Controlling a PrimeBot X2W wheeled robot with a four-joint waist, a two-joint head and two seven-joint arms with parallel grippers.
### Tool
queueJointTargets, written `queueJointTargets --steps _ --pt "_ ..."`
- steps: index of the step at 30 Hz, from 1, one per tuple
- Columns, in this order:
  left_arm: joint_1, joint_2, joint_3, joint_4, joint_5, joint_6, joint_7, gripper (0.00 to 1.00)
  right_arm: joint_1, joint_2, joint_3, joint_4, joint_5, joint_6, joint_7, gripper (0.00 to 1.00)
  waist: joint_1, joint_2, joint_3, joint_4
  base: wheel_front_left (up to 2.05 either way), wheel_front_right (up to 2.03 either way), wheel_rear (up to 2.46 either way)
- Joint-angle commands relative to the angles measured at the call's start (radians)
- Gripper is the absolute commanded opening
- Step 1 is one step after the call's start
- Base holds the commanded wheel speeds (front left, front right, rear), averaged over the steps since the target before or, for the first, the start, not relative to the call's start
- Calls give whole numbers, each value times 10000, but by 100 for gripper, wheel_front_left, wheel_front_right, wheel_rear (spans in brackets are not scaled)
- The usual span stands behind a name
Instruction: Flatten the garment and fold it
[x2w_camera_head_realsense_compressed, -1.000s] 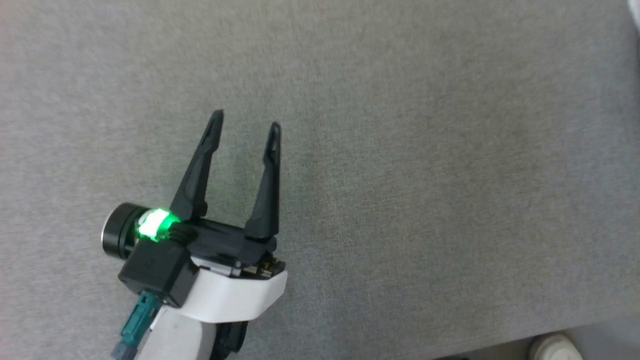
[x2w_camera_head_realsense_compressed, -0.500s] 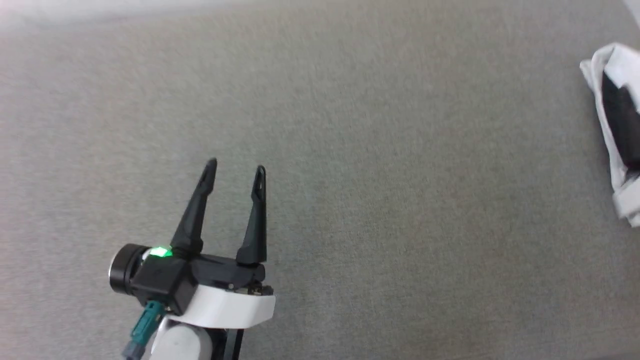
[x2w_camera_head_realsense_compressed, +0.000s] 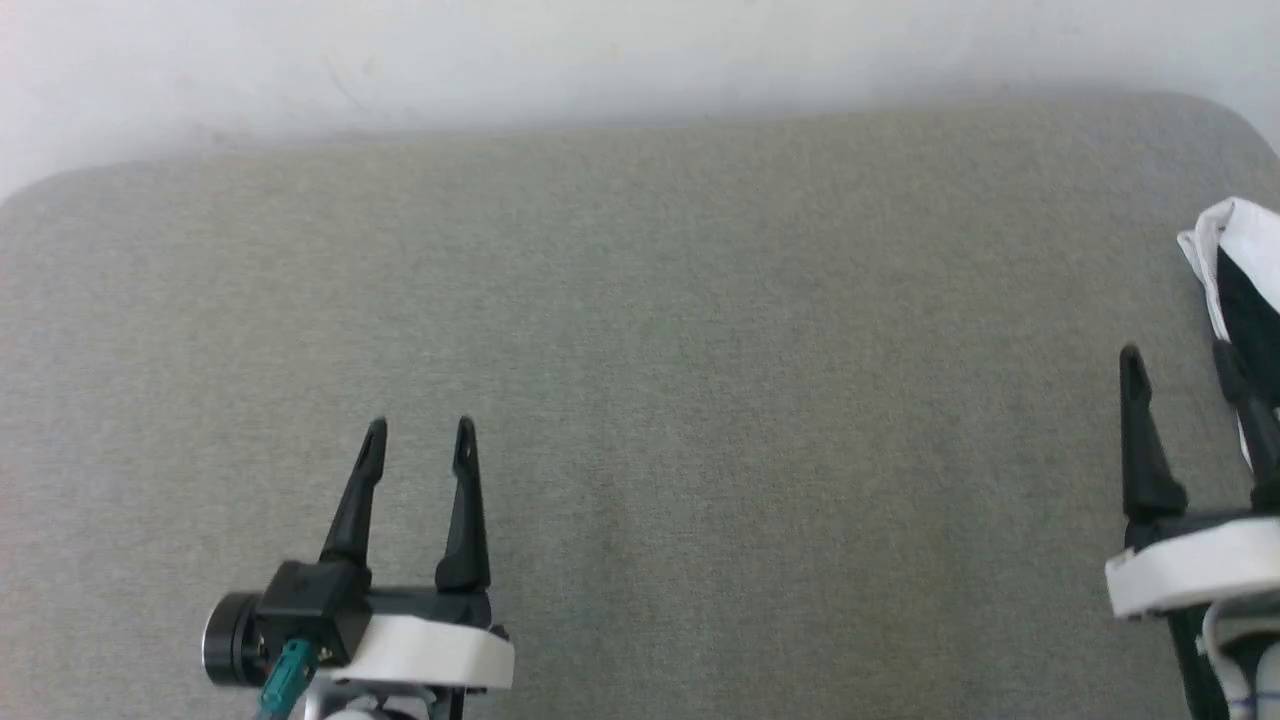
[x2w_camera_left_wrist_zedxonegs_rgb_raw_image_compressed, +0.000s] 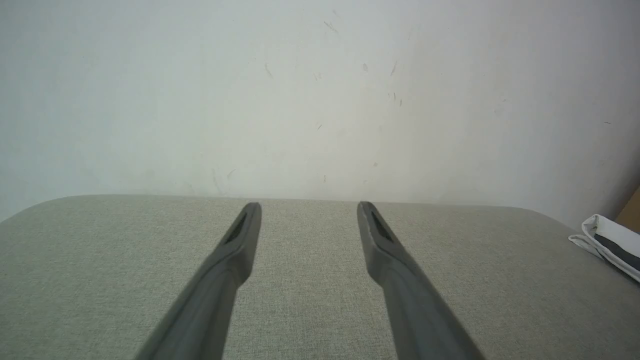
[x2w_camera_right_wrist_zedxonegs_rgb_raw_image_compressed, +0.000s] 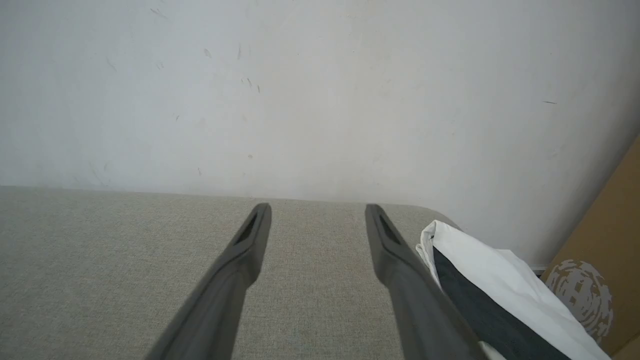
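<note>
Both are hanging released and empty, left gripper (x2w_camera_head_realsense_compressed: 420, 432) and right gripper (x2w_camera_head_realsense_compressed: 1178, 358). The garment (x2w_camera_head_realsense_compressed: 1225, 240) is lying bunched at the desk's (x2w_camera_head_realsense_compressed: 700, 300) right edge; the right gripper should be pinching a loose hem, dragging it centreward.

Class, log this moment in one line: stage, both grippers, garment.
stage: pre-grasp | left gripper: jaws open, empty | right gripper: jaws open, empty, beside garment | garment: bunched, right edge of grey surface, unheld
</note>
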Motion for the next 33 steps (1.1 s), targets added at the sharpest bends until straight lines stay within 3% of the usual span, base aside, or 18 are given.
queueJointTargets --steps 1,9,21,33 --pt "165 15 72 60 -32 101 -43 100 226 91 -49 -70 -256 -19 -157 100 1 0 -333 282 0 0 0" --pt "689 -20 115 257 -110 196 -51 100 932 626 -562 364 -991 -19 -906 100 1 0 -555 484 0 0 0" --pt "1049 -258 274 469 -139 65 -57 100 1103 664 -502 1294 -338 -19 -1328 100 1 0 -733 481 0 0 0" --pt "1177 -423 458 569 -73 -95 -58 100 1166 665 -360 1409 -355 -19 -1279 100 1 0 -777 480 0 0 0"
